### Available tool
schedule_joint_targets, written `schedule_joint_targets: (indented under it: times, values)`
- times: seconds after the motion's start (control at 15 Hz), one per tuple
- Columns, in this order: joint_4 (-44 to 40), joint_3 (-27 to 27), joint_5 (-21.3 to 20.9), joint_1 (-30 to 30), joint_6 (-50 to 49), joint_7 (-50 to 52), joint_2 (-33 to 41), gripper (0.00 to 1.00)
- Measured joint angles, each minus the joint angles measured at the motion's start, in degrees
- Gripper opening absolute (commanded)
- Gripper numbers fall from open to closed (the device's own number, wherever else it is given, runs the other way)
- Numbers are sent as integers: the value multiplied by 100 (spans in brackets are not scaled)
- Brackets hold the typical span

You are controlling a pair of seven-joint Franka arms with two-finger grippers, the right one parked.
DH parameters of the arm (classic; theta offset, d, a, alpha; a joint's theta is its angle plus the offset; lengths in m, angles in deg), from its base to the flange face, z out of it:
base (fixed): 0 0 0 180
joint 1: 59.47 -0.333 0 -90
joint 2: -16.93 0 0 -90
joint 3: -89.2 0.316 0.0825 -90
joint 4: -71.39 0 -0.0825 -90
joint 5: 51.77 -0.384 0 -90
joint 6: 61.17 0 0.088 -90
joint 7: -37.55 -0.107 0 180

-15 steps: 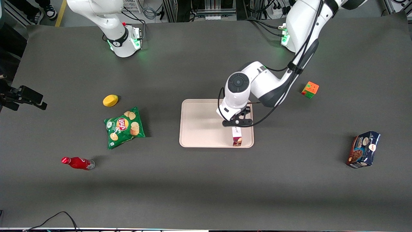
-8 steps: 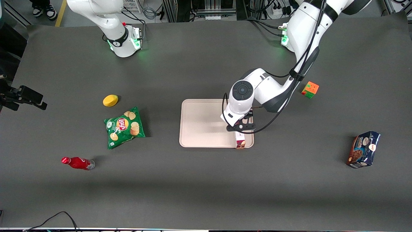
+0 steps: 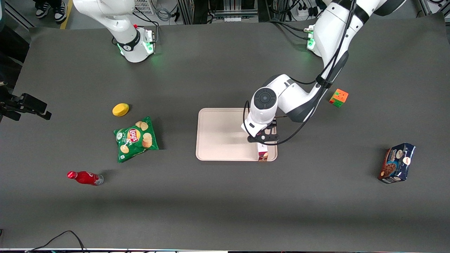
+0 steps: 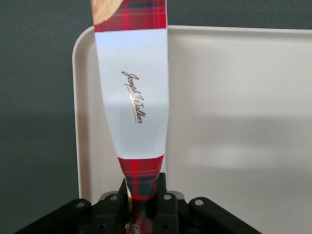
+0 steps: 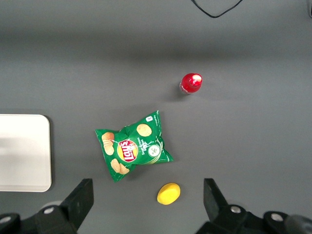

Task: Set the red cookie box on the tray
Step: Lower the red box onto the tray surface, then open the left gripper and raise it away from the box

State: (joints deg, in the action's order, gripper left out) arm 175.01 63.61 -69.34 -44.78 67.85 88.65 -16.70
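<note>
The red cookie box (image 3: pixel 262 152) is a long thin box with red plaid ends and a white panel (image 4: pixel 134 92). It hangs from my left gripper (image 3: pixel 263 139), which is shut on its plaid end (image 4: pixel 142 183). The box is over the pale beige tray (image 3: pixel 221 135), at the tray's edge toward the working arm's end and near the rim closest to the front camera. In the left wrist view the box runs along the tray's rim (image 4: pixel 77 122). Whether the box's low end touches the tray cannot be told.
A green chip bag (image 3: pixel 135 138), a yellow lemon (image 3: pixel 120 109) and a red bottle (image 3: pixel 84 177) lie toward the parked arm's end. A colour cube (image 3: pixel 339 97) and a dark blue cookie package (image 3: pixel 397 163) lie toward the working arm's end.
My gripper has come down a little with the box and moved slightly toward the working arm's end, still at the tray's edge. In the last half second it hardly moved.
</note>
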Motion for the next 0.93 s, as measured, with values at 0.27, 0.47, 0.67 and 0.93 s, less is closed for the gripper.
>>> schedule_joint_targets:
  times: [0.27,0.47,0.67,0.93]
  values:
    - [96,-23,1,0,-10,0,40,54]
    - [108,-24,2,-2,-10,-2,44,100]
    - [113,-23,21,-19,-6,-2,44,100]
    - [113,-23,143,-79,0,-2,44,100]
